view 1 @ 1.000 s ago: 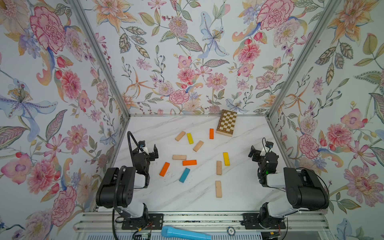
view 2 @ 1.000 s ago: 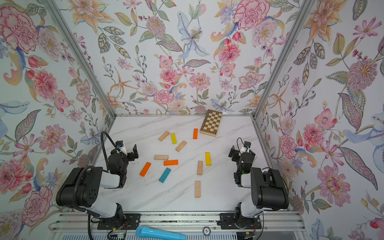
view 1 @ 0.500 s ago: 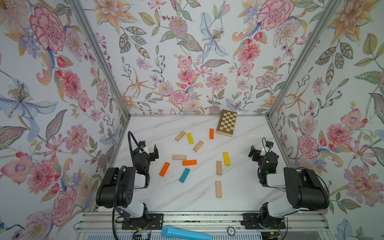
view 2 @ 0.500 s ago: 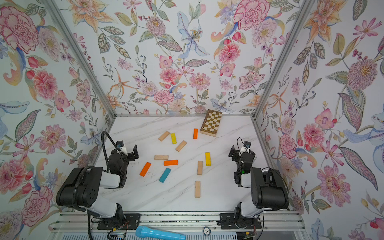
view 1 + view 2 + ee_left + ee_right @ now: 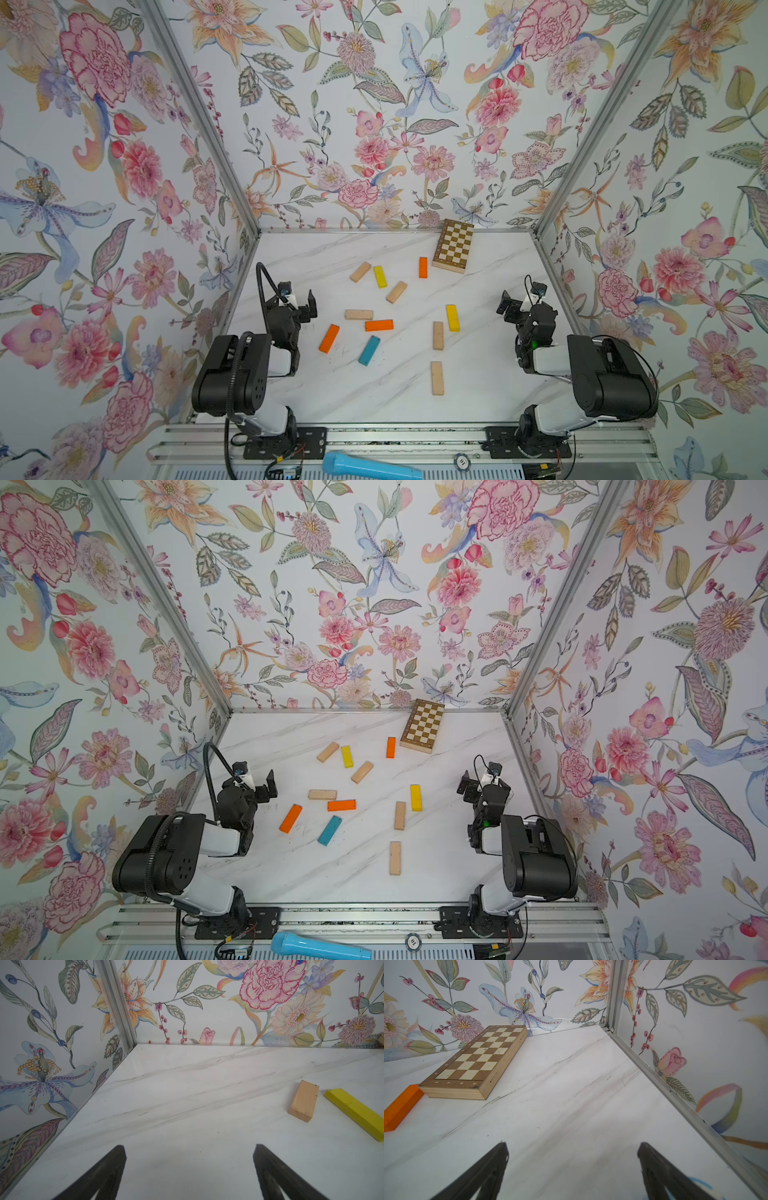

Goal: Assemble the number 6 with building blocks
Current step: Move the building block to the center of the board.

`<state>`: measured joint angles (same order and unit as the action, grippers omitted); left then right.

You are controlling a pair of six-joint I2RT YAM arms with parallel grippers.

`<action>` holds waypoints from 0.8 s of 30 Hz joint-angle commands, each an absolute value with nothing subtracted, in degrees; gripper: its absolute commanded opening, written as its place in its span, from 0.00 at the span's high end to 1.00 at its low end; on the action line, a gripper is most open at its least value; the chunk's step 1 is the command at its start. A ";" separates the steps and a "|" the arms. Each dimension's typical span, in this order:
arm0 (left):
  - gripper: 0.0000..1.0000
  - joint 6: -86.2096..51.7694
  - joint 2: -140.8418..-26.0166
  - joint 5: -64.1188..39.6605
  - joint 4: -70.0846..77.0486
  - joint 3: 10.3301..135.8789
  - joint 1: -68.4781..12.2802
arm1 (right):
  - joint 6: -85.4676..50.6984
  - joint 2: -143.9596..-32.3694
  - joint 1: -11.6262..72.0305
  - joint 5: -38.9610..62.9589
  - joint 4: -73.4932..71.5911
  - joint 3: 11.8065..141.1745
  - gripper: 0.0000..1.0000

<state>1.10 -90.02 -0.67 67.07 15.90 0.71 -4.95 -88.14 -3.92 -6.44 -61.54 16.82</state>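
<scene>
Building blocks (image 5: 379, 325) being found scattered flat over table (image 5: 478, 395) centre, 11 o'clock through 5 o'clock; none being joined end to end yet. Left hand (image 5: 189, 1147) being held wide, empty, at 9 o'clock. Right hand (image 5: 572, 1145) being held wide, empty, at 3 o'clock. Blocks being judged light, rigid, smooth; long sides best pinched mid-length.

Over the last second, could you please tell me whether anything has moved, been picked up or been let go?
Nothing visibly changed. The building blocks lie scattered in the same spots, none joined into a figure, and the left pincer and the right pincer stay open and empty, as before.
</scene>
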 commanded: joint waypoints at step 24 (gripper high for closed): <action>0.01 -0.24 -75.14 11.73 37.10 29.18 -2.95 | -6.10 -80.08 -2.20 -14.24 -61.88 13.41 0.01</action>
